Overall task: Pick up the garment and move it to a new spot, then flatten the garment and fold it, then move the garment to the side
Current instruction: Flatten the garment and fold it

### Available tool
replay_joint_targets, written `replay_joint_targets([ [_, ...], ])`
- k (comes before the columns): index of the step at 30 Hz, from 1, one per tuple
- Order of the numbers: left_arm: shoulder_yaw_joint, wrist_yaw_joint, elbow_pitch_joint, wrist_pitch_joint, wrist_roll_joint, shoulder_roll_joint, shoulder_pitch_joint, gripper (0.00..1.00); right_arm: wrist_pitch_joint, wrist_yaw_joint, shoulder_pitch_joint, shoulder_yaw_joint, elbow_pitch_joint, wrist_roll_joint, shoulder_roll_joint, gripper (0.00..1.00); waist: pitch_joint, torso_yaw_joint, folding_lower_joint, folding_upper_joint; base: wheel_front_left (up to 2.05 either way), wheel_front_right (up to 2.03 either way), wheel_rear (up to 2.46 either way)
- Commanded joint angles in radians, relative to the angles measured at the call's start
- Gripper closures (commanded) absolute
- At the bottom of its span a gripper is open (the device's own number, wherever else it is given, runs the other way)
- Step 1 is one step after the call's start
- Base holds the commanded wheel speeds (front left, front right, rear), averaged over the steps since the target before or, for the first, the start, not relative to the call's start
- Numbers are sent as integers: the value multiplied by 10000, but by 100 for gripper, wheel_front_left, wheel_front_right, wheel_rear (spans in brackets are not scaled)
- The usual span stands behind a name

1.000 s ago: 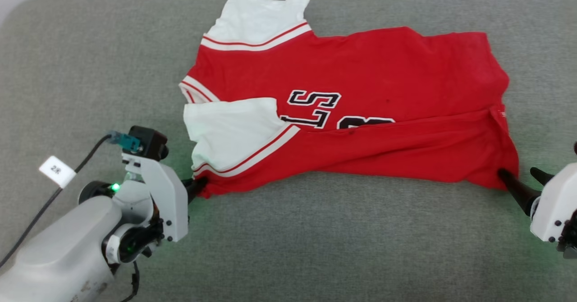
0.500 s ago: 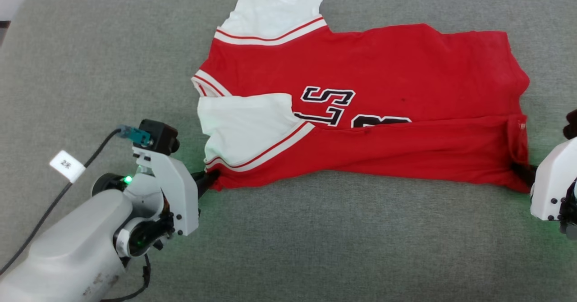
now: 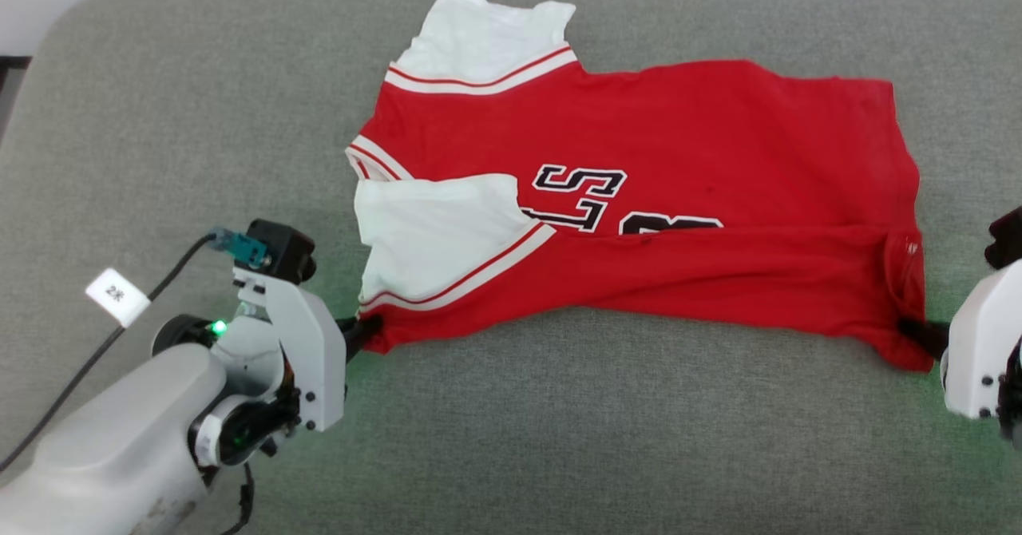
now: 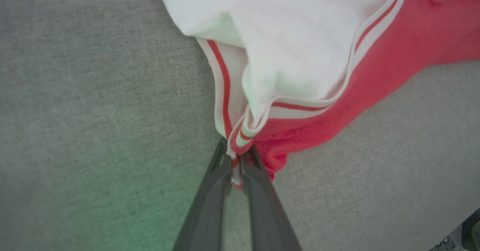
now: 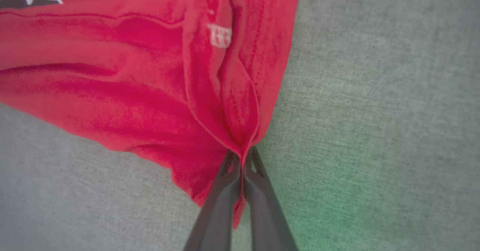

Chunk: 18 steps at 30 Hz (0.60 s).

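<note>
The garment (image 3: 679, 168), a red jersey with white sleeves and black-and-white lettering, lies spread sideways on the grey cushion, its near long edge folded over the chest. My left gripper (image 3: 363, 332) is shut on the near shoulder corner by the striped trim (image 4: 240, 136). At the lower right my right gripper (image 3: 918, 334) is shut on the near hem corner (image 5: 240, 146). One white sleeve (image 3: 435, 231) lies folded over the front, the other (image 3: 487, 36) points away at the top. In both wrist views the fingers pinch bunched fabric.
The grey fabric cushion (image 3: 559, 439) bears the garment and has open surface in front and to the left. Its rounded far-left corner (image 3: 56, 32) meets a pale wall. A tagged cable (image 3: 120, 295) trails from my left wrist.
My left gripper stayed shut on the garment's near shoulder corner, and my right gripper has closed on the near hem corner. The garment has shifted a little right and its hem side is drawn straighter; the head camera also moved, so the whole picture has shifted.
</note>
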Motion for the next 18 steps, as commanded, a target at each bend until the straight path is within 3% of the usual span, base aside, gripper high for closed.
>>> replay_joint_targets([
  [1,-33,123,-171,88,-18,149,131,100,161,-11,342,154,-44,150,-102,100,-114,3,0,0,0,0,0],
  [9,-106,865,-1563,537,-171,819,584,100,517,-11,872,217,-783,542,-744,100,-555,53,0,0,0,0,0],
  [18,-257,2005,-3377,1041,-399,1700,1307,100,1031,-11,1767,97,-1347,845,-1184,100,-876,140,0,0,0,0,0],
])
